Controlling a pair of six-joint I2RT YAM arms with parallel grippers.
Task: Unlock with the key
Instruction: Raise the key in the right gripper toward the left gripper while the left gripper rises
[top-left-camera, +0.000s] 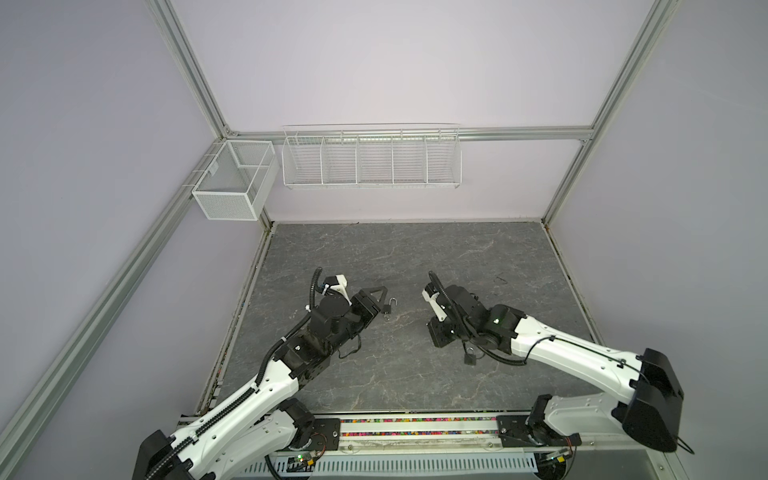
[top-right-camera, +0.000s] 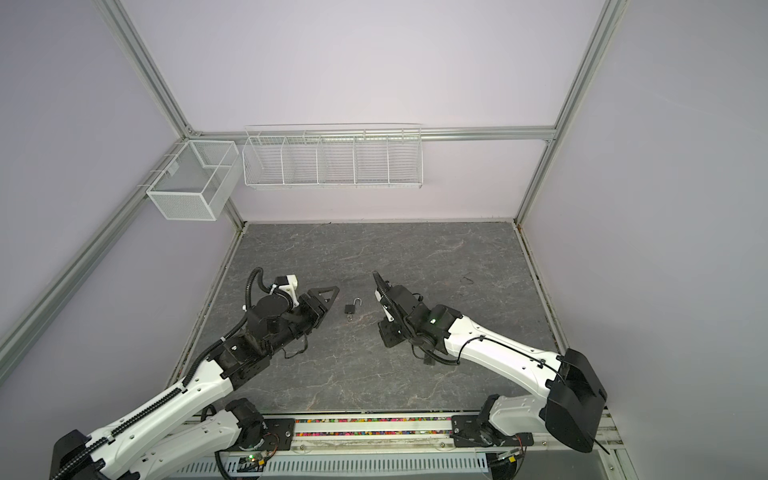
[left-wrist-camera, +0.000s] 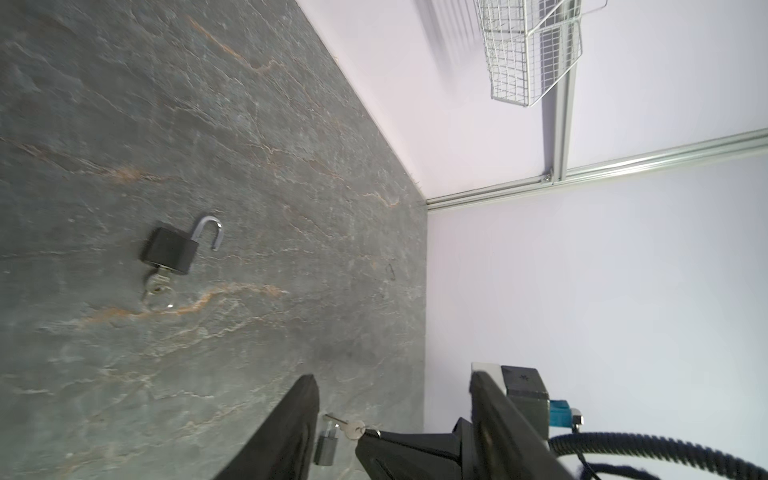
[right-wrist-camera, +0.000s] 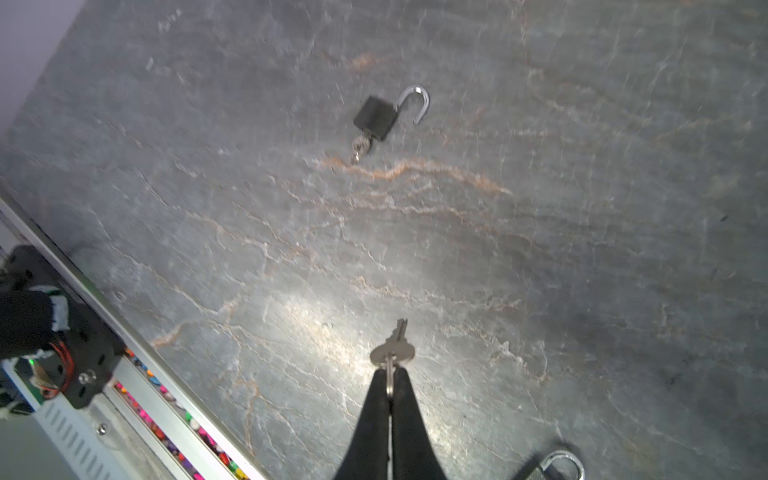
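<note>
A black padlock (top-left-camera: 387, 308) (left-wrist-camera: 169, 251) lies on the dark stone table with its silver shackle swung open and a key (left-wrist-camera: 156, 286) in its base. My left gripper (top-left-camera: 381, 300) (left-wrist-camera: 392, 376) hovers open just left of it, with nothing between the fingers. My right gripper (right-wrist-camera: 390, 370) is shut on a silver key (right-wrist-camera: 394, 347) by its ring, above the table and well short of the open padlock (right-wrist-camera: 374, 116). A second padlock (top-left-camera: 470, 356) (right-wrist-camera: 550, 465) lies under the right arm.
Two white wire baskets (top-left-camera: 372, 156) (top-left-camera: 232, 185) hang above the table, one on the back wall and one on the left wall. A metal rail with coloured beads (top-left-camera: 415, 428) runs along the front edge between the arm bases. Walls close in the table (top-left-camera: 415, 386) at left, right and back.
</note>
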